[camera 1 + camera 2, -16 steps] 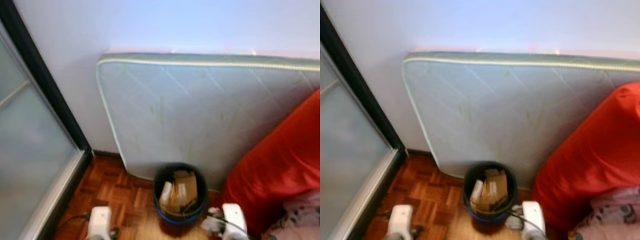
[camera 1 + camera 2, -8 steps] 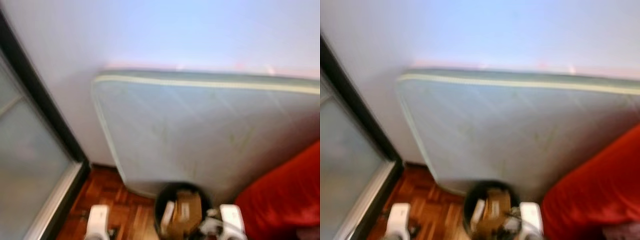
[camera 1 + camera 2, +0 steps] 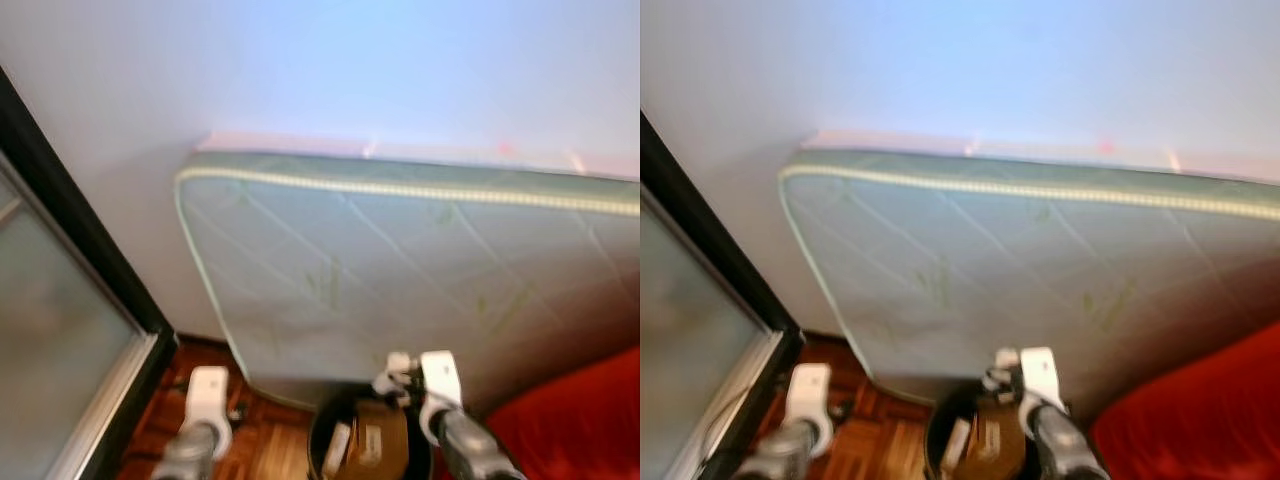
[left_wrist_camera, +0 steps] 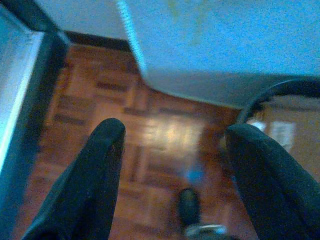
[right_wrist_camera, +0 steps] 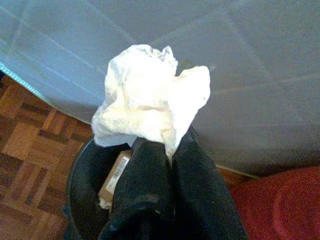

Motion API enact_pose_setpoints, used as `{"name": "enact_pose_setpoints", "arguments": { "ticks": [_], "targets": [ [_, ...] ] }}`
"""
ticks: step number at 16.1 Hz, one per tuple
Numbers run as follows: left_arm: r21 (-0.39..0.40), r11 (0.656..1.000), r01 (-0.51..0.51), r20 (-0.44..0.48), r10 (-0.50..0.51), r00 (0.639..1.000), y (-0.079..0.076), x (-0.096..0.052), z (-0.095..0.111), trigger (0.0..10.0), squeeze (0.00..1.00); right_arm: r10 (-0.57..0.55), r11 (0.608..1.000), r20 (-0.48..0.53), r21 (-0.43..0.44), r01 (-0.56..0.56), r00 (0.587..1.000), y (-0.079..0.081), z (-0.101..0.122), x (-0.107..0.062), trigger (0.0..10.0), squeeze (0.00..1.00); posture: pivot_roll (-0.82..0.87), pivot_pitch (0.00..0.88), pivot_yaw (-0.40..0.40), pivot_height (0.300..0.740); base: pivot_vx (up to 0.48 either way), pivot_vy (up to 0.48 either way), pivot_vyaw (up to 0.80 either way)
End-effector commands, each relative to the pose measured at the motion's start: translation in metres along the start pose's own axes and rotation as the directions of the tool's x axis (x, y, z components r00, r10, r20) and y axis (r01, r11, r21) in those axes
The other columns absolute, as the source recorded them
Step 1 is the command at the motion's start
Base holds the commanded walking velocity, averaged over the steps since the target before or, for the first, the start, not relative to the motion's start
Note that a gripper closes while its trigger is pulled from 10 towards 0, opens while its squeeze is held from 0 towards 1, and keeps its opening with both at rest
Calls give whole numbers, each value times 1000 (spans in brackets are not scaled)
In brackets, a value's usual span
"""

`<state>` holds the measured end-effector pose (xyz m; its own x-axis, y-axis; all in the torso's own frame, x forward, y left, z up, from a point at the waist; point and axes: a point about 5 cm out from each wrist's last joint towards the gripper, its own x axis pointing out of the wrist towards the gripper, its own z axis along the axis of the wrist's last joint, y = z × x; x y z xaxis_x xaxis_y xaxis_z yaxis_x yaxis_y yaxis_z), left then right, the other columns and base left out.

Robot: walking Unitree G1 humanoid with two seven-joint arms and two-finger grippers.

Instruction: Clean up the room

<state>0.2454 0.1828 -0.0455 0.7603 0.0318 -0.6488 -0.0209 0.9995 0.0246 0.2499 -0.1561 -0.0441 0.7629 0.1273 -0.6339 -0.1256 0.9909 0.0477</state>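
Observation:
My right gripper is shut on a crumpled white tissue and holds it over the far rim of a black waste bin. The bin stands on the wooden floor against a leaning mattress and holds brown cardboard pieces. In the eye views the tissue shows just ahead of my right wrist. My left gripper hangs open over bare parquet to the left of the bin, with nothing between its fingers.
A pale green quilted mattress leans on the white wall. A red cushion fills the lower right beside the bin. A dark-framed frosted glass door runs along the left. Parquet floor lies open between door and bin.
The camera has tilted upward, pushing the bin to the bottom edge. Both arms have risen into view, and the right gripper with the tissue now sits above the bin's rim.

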Motion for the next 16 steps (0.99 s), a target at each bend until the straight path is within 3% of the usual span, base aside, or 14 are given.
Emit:
{"name": "enact_pose_setpoints", "arguments": {
  "ticks": [1, 6, 10, 13, 16],
  "targets": [
    [-6, 1000, -12, -28, 11, 1000, 6, -3, -9, 10000, 0, 29, 999, 3, -15, -29, 1000, 5, 0, 0, 10000, 0, -5, 5, 11, 740, 0, 0, 0],
    [-17, 1000, -10, -20, 10, 1000, 6, -3, -11, 10000, 0, 48, 999, 48, 22, -49, 998, 8, 11, 3, 10000, 0, 1, 9, 9, 740, 0, 0, 0],
    [-18, 1000, -5, -26, 5, 1000, 4, -4, -14, 10000, 0, 38, 998, 91, 47, -42, 995, 0, 17, 2, 10000, 0, -1, 9, 8, 740, 0, 0, 0],
    [-24, 1000, -18, -64, 17, 998, 8, -8, -25, 10000, 0, 24, 997, 173, 74, -37, 985, 6, 35, 6, 10000, 0, 0, 5, 8, 740, 0, 0, 0],
    [-21, 999, -25, -80, 23, 997, 10, -9, -30, 10000, 0, 54, 996, 189, 63, -67, 980, 15, 41, 8, 10000, 0, 4, 5, 5, 740, 0, 0, 0]
  ]
}}
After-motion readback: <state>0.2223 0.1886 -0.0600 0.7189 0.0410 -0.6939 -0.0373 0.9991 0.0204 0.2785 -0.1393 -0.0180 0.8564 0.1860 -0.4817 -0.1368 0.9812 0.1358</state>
